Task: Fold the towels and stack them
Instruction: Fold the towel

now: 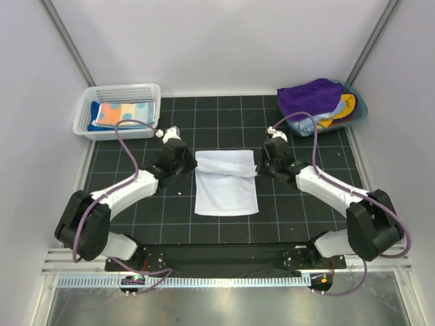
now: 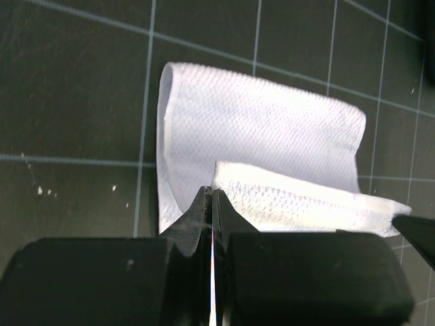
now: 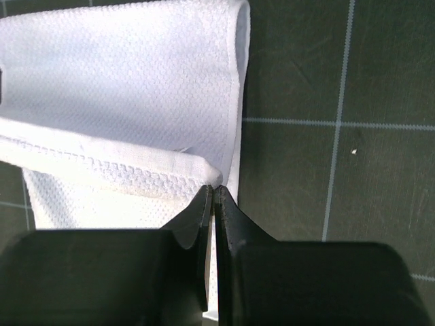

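A plain white towel (image 1: 226,193) lies in the middle of the dark grid mat, its far edge lifted and curled back over itself. My left gripper (image 1: 189,160) is shut on that edge's left corner; in the left wrist view the white towel (image 2: 265,129) meets the closed left gripper (image 2: 211,192). At the edge's right corner my right gripper (image 1: 264,161) is shut. The right wrist view shows the right gripper (image 3: 211,190) pinching the hemmed corner of the white towel (image 3: 122,88). A purple towel (image 1: 309,95) tops a heap at the back right. A polka-dot towel (image 1: 122,114) lies at the back left.
A white mesh basket (image 1: 88,109) at the back left holds the polka-dot towel. A teal tub (image 1: 358,105) at the back right holds the purple towel and other coloured cloth. White walls close in on three sides; both arm bases sit at the near edge.
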`<state>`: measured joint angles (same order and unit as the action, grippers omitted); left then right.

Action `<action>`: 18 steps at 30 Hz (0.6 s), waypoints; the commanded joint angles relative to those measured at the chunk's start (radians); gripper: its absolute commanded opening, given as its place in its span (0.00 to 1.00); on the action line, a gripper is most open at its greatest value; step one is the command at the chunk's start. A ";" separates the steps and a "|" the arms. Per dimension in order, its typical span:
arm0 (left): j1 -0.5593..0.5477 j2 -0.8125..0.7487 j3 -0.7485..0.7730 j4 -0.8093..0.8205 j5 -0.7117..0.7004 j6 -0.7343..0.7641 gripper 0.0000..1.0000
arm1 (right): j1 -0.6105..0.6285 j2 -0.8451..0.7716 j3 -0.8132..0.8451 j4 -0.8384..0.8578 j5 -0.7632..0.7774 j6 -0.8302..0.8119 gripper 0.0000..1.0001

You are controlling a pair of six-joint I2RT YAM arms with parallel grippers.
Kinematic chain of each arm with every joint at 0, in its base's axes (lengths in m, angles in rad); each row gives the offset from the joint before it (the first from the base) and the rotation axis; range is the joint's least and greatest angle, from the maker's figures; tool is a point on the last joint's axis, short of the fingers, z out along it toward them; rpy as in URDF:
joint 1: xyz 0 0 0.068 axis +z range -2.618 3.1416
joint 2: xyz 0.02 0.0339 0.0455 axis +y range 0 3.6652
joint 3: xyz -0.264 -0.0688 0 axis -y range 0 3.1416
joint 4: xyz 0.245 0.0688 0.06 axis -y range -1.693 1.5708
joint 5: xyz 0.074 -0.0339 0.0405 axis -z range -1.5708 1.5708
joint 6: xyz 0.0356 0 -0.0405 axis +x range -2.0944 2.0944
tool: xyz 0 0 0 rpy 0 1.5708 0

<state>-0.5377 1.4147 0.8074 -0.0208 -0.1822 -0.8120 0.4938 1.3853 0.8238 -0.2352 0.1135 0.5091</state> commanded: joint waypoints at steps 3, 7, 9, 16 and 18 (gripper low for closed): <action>-0.008 -0.095 -0.062 -0.044 -0.037 -0.018 0.00 | 0.031 -0.107 -0.057 0.024 0.041 0.020 0.01; -0.022 -0.125 -0.085 -0.048 0.004 -0.018 0.00 | 0.052 -0.118 -0.083 0.019 0.038 0.040 0.01; -0.033 -0.141 -0.103 -0.053 0.010 -0.019 0.00 | 0.077 -0.126 -0.094 0.017 0.055 0.055 0.01; -0.056 -0.203 -0.168 -0.056 0.026 -0.022 0.00 | 0.137 -0.163 -0.110 -0.015 0.129 0.106 0.01; -0.056 -0.235 -0.191 -0.059 0.029 -0.021 0.00 | 0.149 -0.172 -0.115 -0.022 0.135 0.114 0.01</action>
<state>-0.5892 1.2366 0.6407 -0.0818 -0.1566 -0.8310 0.6247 1.2617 0.7139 -0.2596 0.1925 0.5850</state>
